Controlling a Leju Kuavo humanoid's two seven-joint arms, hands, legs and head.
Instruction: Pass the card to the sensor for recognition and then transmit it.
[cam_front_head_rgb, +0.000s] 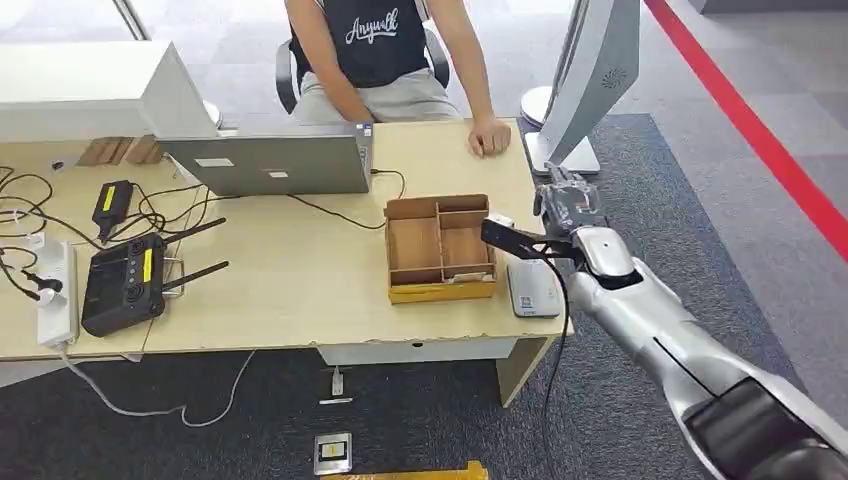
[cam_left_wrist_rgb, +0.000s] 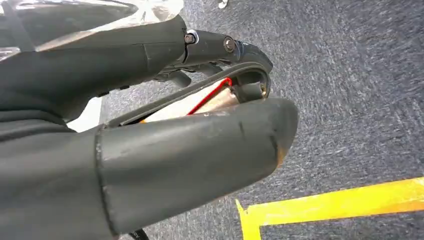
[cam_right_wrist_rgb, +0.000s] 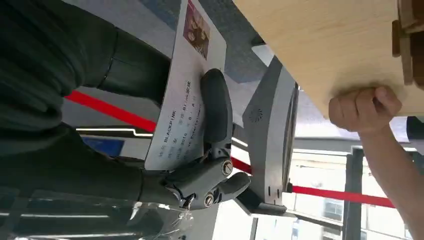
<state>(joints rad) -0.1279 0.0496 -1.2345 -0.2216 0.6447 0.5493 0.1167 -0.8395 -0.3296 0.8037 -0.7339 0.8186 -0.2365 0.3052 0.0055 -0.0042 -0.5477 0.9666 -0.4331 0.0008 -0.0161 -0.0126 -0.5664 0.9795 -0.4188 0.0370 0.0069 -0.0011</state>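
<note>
My right hand (cam_front_head_rgb: 570, 205) hovers at the table's right edge, just beyond a flat grey-white sensor pad (cam_front_head_rgb: 533, 288) that lies beside the wooden box (cam_front_head_rgb: 440, 248). In the right wrist view this hand (cam_right_wrist_rgb: 212, 150) pinches a white card (cam_right_wrist_rgb: 182, 85) with a small photo and printed text between thumb and fingers. A seated person's fist (cam_front_head_rgb: 490, 135) rests on the far table edge, close to my hand; the fist (cam_right_wrist_rgb: 362, 107) is also near the card. My left hand (cam_left_wrist_rgb: 190, 135) hangs over grey carpet with its fingers bent toward the thumb and nothing visibly in it.
A white screen on a stand (cam_front_head_rgb: 590, 80) rises right behind my right hand. A laptop (cam_front_head_rgb: 270, 165), a black controller (cam_front_head_rgb: 125, 280), a power strip (cam_front_head_rgb: 55, 290) and cables cover the table's left half. Yellow floor tape (cam_left_wrist_rgb: 340, 205) lies under the left hand.
</note>
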